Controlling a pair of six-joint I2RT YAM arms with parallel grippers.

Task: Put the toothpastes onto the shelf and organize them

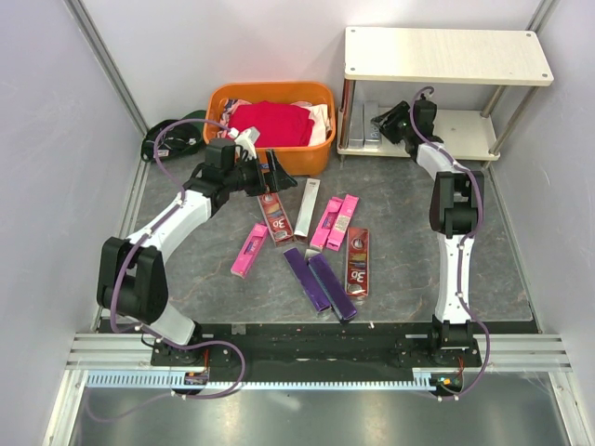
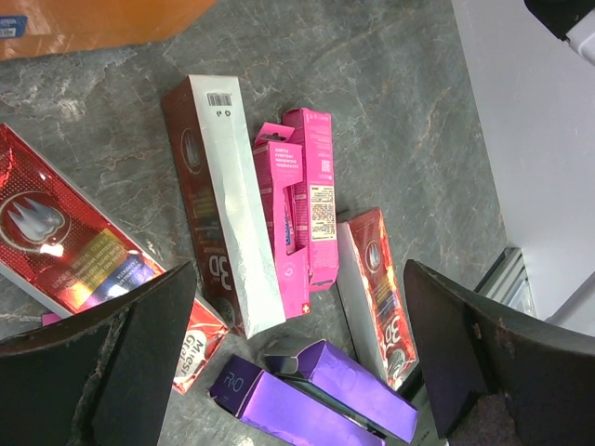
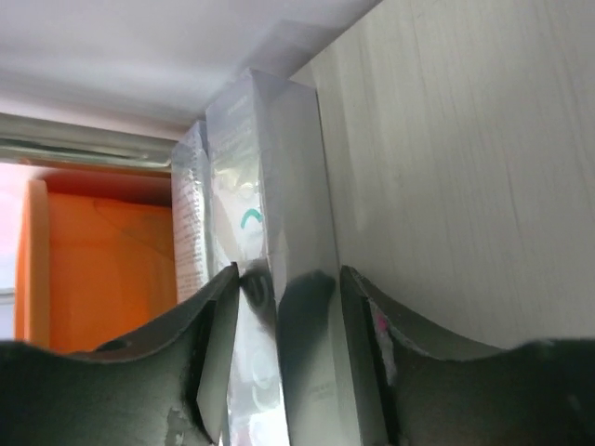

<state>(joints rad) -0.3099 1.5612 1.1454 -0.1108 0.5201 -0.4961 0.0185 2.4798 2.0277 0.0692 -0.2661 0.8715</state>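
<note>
Only the right wrist view shows the right pincer [image 3: 290, 283] opening around a silver-grey toothpaste [image 3: 279, 167], which lies on the shelf [image 3: 465, 186] lower board. The overhead view shows the left pincer [image 1: 277, 175] spread wide above loose toothpastes [image 1: 321, 279] on the desk [image 1: 409, 242].

Ten toothpastes [image 1: 332, 286], one shelf [image 1: 446, 56], one basket [image 1: 311, 156].

My workspace: a grey marbled table [image 1: 404, 269] boxed in by pale walls [image 1: 46, 139].
Evenly lit, the lilac-white walls stand left, behind and right of me, slim aluminium posts [image 1: 104, 56] run up their corners, and aluminium rails [image 1: 98, 351] cross the near edge.
</note>
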